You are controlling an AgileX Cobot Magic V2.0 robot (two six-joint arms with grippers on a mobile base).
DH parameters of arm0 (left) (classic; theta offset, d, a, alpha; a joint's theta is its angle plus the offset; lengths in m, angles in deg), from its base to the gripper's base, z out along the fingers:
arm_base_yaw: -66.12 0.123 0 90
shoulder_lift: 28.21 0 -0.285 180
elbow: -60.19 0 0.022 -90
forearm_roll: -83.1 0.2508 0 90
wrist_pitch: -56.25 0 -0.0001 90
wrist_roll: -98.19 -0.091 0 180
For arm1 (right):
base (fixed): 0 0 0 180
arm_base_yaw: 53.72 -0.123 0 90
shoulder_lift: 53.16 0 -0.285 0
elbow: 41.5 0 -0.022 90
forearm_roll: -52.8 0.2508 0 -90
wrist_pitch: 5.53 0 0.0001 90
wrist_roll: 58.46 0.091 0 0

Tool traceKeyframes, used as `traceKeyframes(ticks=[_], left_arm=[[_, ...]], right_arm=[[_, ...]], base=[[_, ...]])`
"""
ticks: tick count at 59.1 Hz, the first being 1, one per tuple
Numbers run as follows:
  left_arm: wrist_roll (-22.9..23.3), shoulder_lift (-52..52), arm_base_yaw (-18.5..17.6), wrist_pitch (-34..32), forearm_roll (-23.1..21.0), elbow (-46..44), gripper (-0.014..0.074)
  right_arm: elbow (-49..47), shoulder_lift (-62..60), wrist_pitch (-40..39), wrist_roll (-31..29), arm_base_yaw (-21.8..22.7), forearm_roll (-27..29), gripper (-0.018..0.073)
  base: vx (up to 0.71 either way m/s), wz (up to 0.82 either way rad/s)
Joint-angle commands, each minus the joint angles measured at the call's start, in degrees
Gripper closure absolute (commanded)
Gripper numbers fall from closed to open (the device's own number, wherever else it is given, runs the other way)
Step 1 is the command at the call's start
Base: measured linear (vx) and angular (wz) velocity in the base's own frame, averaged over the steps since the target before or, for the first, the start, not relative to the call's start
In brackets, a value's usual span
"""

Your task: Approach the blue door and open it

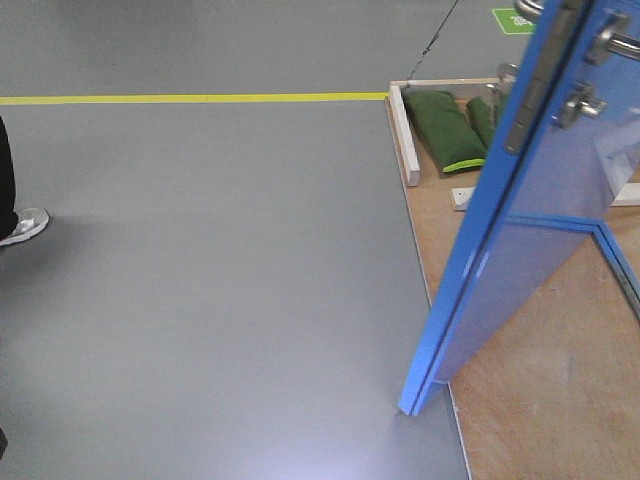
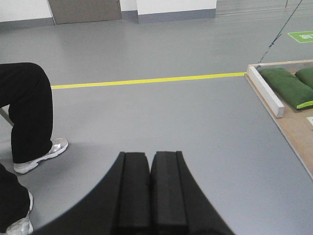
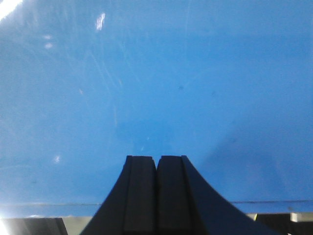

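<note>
My right gripper [image 3: 157,159], pressed together, sat close before door [image 3: 156,73], likely to push it wider; my left gripper [image 2: 150,154], likewise pressed together, pointed away from door.

Around you spreads a smooth grey floor [image 1: 200,300], crossed far off by a yellow tape line [image 1: 190,98]. On the right lies a plywood platform [image 1: 560,400] with a white timber edge [image 1: 405,135] and green sandbags [image 1: 445,130]. The far wall [image 2: 176,5] is white with a grey skirting and a grey-brown door [image 2: 85,10]. Soft light glints on the near floor.
</note>
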Motion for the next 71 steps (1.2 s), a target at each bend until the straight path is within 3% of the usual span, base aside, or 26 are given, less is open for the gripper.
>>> traceKeyframes(ticks=[1,71], left_arm=[[0.18,0.85,0.05,-4.45,0.0,0.24,0.0526],[0.18,0.85,0.05,-4.45,0.0,0.24,0.0526]], right_arm=[[-1.8,-2.01,-0.14,-0.49,0.28,2.04,0.0554],[-1.8,-2.01,0.21,-0.49,0.28,2.04,0.0554]], base=[[0.0,0.0],[0.01,0.01]])
